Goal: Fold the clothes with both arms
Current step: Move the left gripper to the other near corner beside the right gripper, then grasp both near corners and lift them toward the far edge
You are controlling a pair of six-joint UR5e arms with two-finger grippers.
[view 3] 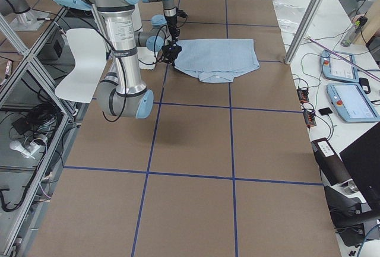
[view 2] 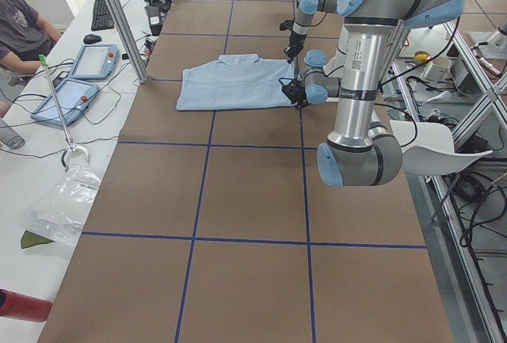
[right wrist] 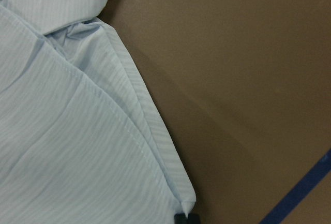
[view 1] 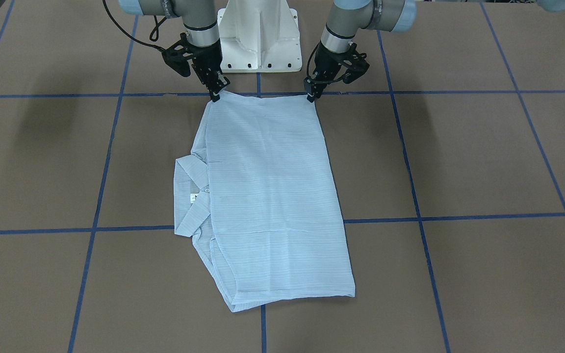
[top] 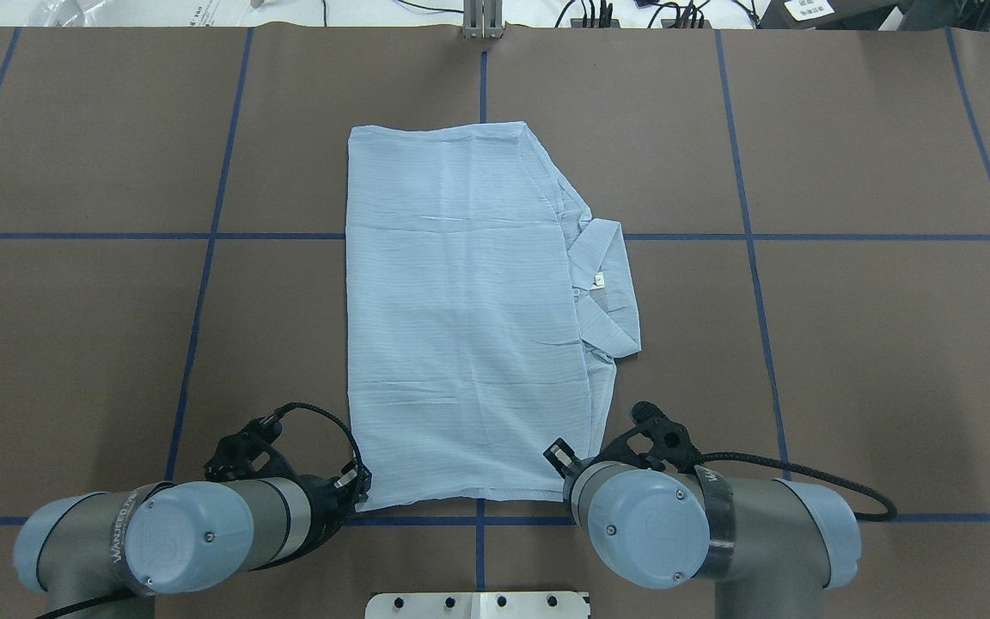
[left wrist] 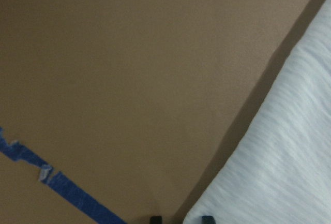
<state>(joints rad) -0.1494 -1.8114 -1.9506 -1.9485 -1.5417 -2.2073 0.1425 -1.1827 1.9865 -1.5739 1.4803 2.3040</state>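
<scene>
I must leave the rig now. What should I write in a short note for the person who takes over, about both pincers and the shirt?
Right pincer: shut on the near corner of the shirt, on the collar side.
Left pincer: at the other near corner; its tips look slightly apart, so the grip is unclear.
Shirt: lies flat on the table as a long rectangle, with the collar sticking out on the robot's right.
Done: the sides seem folded in; no sleeve shows.
Left: probably carry the near edge over to the far edge.

Silver-grey tubes on left arm [top: 276, 516] and right arm [top: 761, 533], light-blue screwed joint caps [top: 651, 529], black cables [top: 804, 468], black lettering on left; white bolted pedestal [view 1: 259, 34].
</scene>
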